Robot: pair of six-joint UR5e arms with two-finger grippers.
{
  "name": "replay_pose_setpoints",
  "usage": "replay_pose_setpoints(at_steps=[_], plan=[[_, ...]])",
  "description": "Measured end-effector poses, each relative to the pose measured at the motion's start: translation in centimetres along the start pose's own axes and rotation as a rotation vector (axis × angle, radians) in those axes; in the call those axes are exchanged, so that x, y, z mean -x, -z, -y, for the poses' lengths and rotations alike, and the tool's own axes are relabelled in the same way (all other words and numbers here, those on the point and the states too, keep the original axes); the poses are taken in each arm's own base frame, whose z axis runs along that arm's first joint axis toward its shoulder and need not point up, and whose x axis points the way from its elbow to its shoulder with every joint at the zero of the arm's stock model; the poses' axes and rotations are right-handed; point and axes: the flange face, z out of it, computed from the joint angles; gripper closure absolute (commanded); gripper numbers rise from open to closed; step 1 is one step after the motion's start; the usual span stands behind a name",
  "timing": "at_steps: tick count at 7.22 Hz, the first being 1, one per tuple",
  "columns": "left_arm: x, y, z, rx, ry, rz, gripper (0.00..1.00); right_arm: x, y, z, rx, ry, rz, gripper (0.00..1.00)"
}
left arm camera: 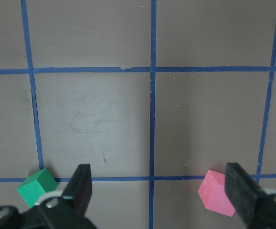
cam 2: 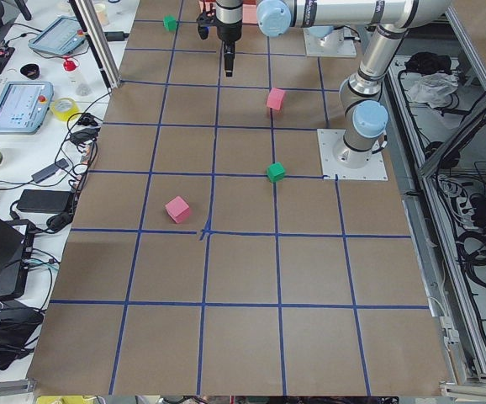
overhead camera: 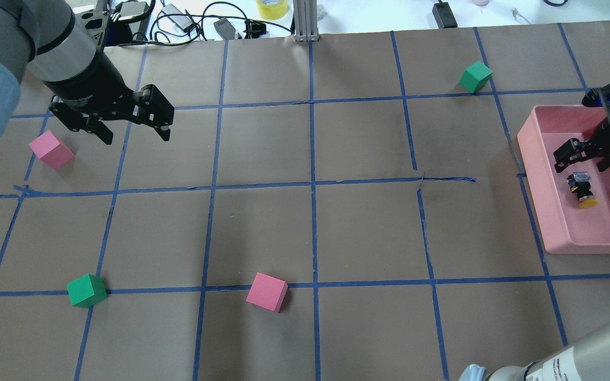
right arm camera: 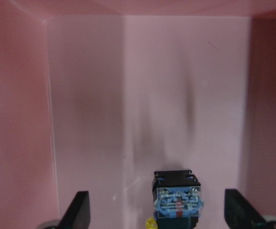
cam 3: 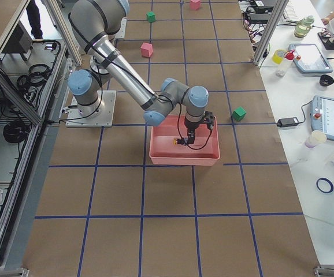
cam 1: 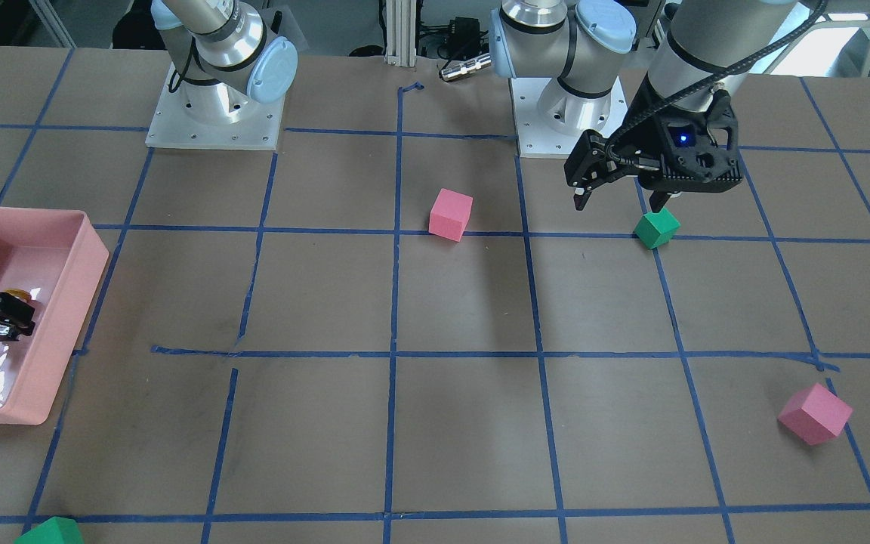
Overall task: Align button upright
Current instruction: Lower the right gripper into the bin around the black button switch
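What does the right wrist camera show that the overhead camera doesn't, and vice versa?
Only the right wrist view: the button close up, showing its blue-labelled end face, between the open fingers of the right tool. Only the overhead view: the open left tool, two pink cubes, two green cubes, and the button lying on its side. Both: the button inside the pink tray.

Near arm stretching out from base, bending down over pink tray; right gripper hanging fingers-down inside tray, just beside button, showing only as small yellow speck. Green cube sitting near tray's corner. Pink cube lying well apart, farther along table
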Motion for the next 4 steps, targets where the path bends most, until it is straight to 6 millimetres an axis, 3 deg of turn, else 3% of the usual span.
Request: replay_pose_setpoints(at_steps=[1,2,4], plan=[[0.0,0.0,0.0,0.0,-0.001,0.0,0.0,0.0,-0.05,-0.02,0.001,0.0,0.001,0.15],[0.0,-0.01,0.0,0.0,-0.002,0.0,0.0,0.01,-0.07,-0.03,0.002,0.0,0.001,0.44],[0.0,0.02,-0.01,-0.001,-0.002,0.0,0.0,0.1,-0.23,-0.22,0.021,0.002,0.007,0.88]])
